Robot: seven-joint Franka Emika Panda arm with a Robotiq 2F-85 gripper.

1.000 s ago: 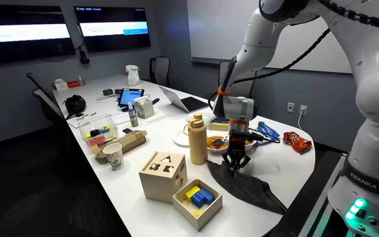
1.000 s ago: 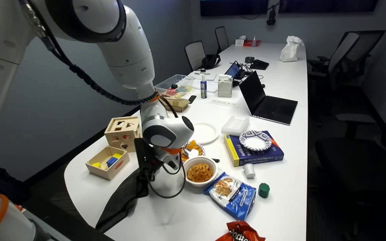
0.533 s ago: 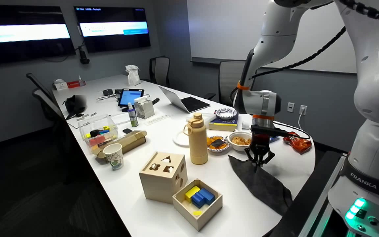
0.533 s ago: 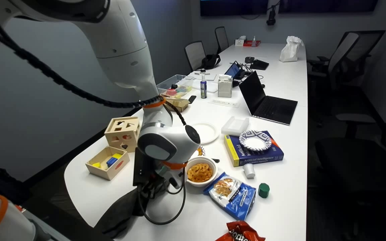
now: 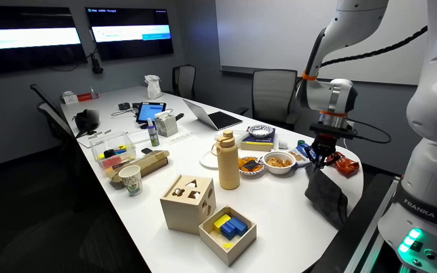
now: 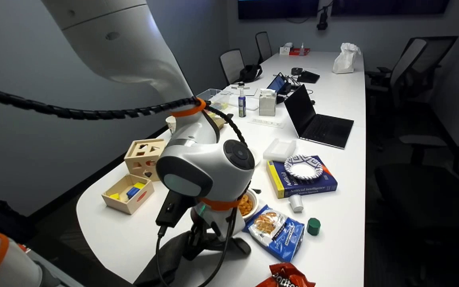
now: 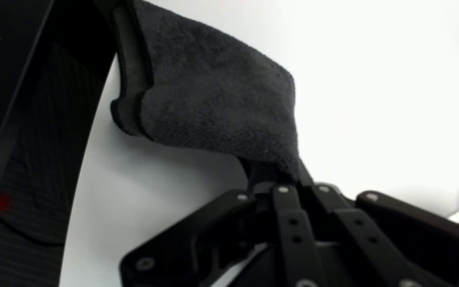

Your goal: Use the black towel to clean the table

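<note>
The black towel (image 5: 326, 199) hangs from my gripper (image 5: 318, 163) in an exterior view. Its upper end is raised off the white table (image 5: 275, 227), and its lower end reaches the table edge beside the robot's mount. The towel also shows below the arm in an exterior view (image 6: 163, 257), where the wrist partly hides the gripper (image 6: 193, 248). In the wrist view, the gripper (image 7: 283, 173) is shut on a corner of the towel (image 7: 221, 91). The towel stretches from the fingers towards the table edge, folded at its far end.
A blue snack bag (image 6: 279, 235) and a red chip bag (image 5: 343, 167) lie near the gripper. A bowl of snacks (image 5: 279, 168), a tan bottle (image 5: 228, 163), a wooden shape box (image 5: 186, 212) and an open box of blocks (image 5: 241, 246) stand on the table.
My gripper has moved away from the bottle, past the snack bowl towards the snack bags, and risen. The towel has been dragged along, and its held end has lifted off the table.
</note>
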